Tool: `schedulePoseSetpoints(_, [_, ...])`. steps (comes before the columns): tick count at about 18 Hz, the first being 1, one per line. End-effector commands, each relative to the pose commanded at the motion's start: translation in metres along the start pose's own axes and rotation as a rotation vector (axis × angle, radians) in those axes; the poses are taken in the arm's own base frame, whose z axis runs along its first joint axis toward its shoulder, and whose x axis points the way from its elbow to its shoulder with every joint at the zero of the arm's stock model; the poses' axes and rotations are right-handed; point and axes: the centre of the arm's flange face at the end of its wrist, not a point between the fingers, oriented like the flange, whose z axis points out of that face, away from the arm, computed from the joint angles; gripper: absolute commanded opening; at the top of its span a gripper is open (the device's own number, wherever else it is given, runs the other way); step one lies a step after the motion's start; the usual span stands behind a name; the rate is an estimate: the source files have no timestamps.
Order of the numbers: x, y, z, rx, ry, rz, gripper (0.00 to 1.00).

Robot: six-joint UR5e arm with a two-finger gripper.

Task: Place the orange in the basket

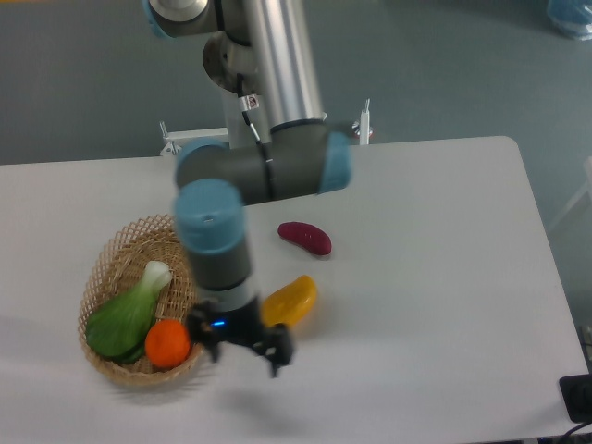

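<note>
The orange (167,342) lies inside the wicker basket (111,262) at the near right of its bowl, beside a green leafy vegetable (125,314). My gripper (242,352) hangs to the right of the basket, outside its rim and above the white table. Its fingers are spread apart with nothing between them, so it is open. The orange is free of the gripper.
A yellow mango-shaped fruit (289,302) lies just right of the gripper, partly behind the wrist. A dark red oblong vegetable (305,237) lies farther back. The arm's base post (277,65) rises at the table's far edge.
</note>
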Motion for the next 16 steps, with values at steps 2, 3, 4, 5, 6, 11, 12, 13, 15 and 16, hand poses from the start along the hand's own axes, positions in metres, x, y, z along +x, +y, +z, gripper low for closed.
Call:
schedulePoseSetpoints(2, [-0.025,0.015,-0.001,-0.026,-0.006,0.034,1.00])
schedulePoseSetpoints(3, [-0.038,0.024,0.001,-0.050,0.001,0.040,1.00])
schedulePoseSetpoints(4, [-0.052,0.033,0.003,-0.069,0.007,0.044,1.00])
schedulePoseSetpoints(5, [-0.062,0.041,0.004,-0.083,0.013,0.051,1.00])
schedulePoseSetpoints(6, [-0.072,0.049,0.006,-0.099,0.019,0.066,1.00])
schedulePoseSetpoints(11, [-0.132,0.094,0.004,-0.143,0.051,0.187,1.00])
schedulePoseSetpoints(12, [-0.139,0.099,0.005,-0.149,0.055,0.203,1.00])
schedulePoseSetpoints(13, [-0.145,0.107,0.007,-0.160,0.075,0.245,1.00])
schedulePoseSetpoints(15, [-0.145,0.120,0.008,-0.198,0.154,0.307,1.00])
schedulePoseSetpoints(16, [-0.146,0.123,0.003,-0.202,0.167,0.326,1.00])
